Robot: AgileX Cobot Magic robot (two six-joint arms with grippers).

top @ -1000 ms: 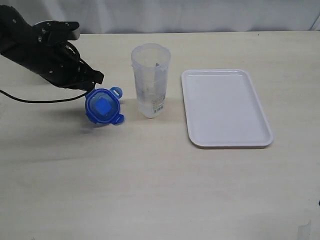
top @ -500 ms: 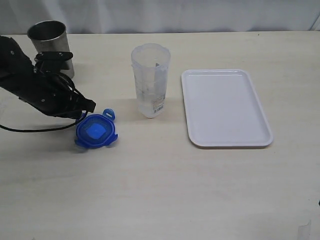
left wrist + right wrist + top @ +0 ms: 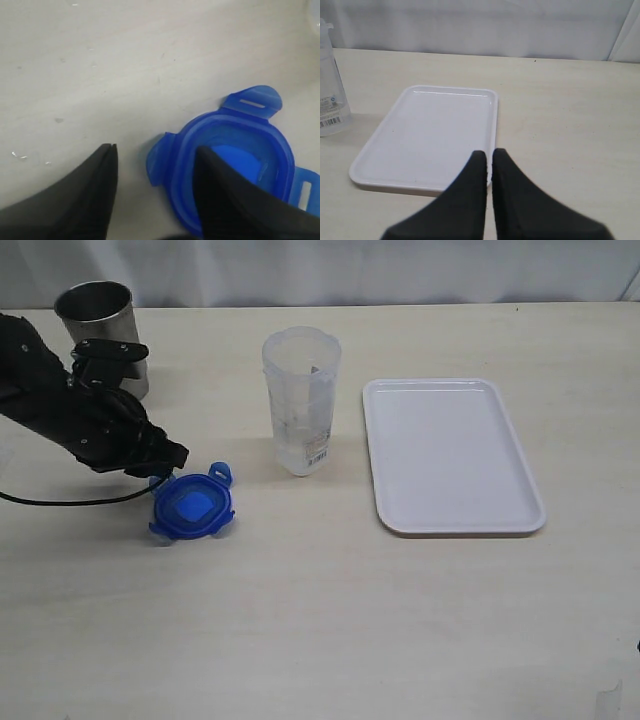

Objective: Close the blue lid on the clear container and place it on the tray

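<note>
My left claw point(image 3: 152, 150) stands open just above the table point(image 3: 350, 640), its two dark fingers point(image 3: 95, 190) spread with bare tabletop showing between them. The blue lid point(image 3: 235, 150) lies flat on the table, off to one side of the gap rather than centred in it: one fingertip overlaps its rim, and one snap tab pokes into the space between the fingers. I see no grip on it. In the exterior view the clear container point(image 3: 300, 410) stands upright and uncovered, apart from the lid on the side away from the claw, with the white tray point(image 3: 450, 455) beyond it. A steel cup point(image 3: 100, 315) sits behind the left arm. My right claw point(image 3: 489, 152) is closed on nothing, the tray lying ahead of its tips.
</note>
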